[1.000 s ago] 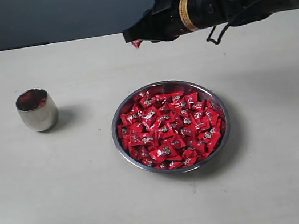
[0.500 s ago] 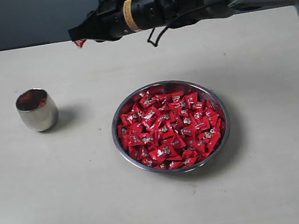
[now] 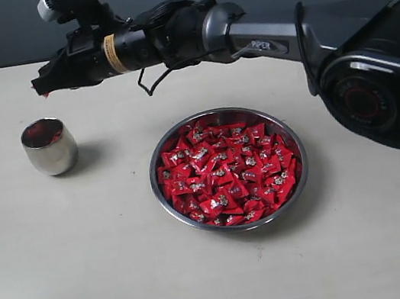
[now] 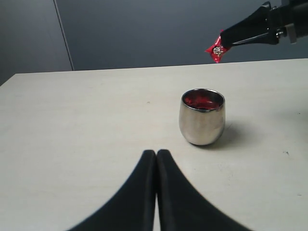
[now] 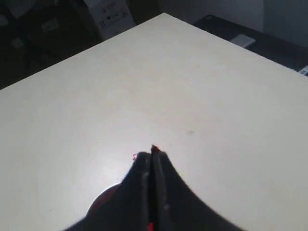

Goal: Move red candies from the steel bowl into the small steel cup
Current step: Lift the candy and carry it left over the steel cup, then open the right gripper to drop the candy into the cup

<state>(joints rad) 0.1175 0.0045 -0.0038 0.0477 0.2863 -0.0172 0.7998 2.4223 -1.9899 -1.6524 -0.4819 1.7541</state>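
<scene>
One red candy sits pinched in the closed right gripper, high above the steel cup, whose mouth lies almost straight below, slightly aside.

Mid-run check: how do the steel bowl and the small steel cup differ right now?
The steel bowl is wide and shallow; the small steel cup is narrow and barrel-shaped. The bowl is full of red candies; the cup shows only some red inside. The right gripper, shut on one candy, hangs roughly over the cup, not the bowl. Both are shiny steel, upright.
</scene>
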